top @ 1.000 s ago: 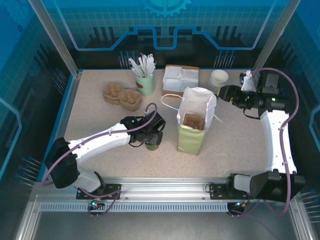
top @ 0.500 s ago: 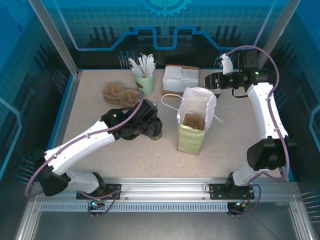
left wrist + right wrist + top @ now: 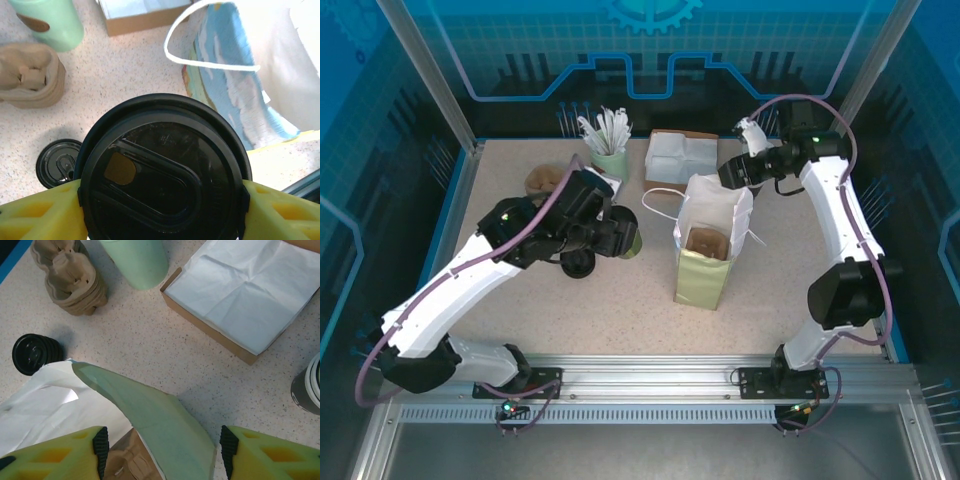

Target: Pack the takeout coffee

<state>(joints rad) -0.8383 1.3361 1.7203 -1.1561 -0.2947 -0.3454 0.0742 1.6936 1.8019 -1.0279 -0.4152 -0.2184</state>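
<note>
Speckled worktop (image 3: 780, 290), centre: left gripper (image 3: 616, 238) clamps coffee (image 3: 629, 244) by its sides; likely light, crushable, so squeeze below lid (image 3: 160, 180) gently. Right gripper (image 3: 162, 445) gapes wide astride bag (image 3: 705, 275) rim.

a speckled beige worktop (image 3: 770, 290) with a blue rim (image 3: 448, 222) sits inside blue walls (image 3: 520, 60) printed with circuit lines and a gear emblem (image 3: 650, 12). slanted metal posts (image 3: 425, 75) flank the back. a metal rail (image 3: 650, 375) lines the near edge. even light.
</note>
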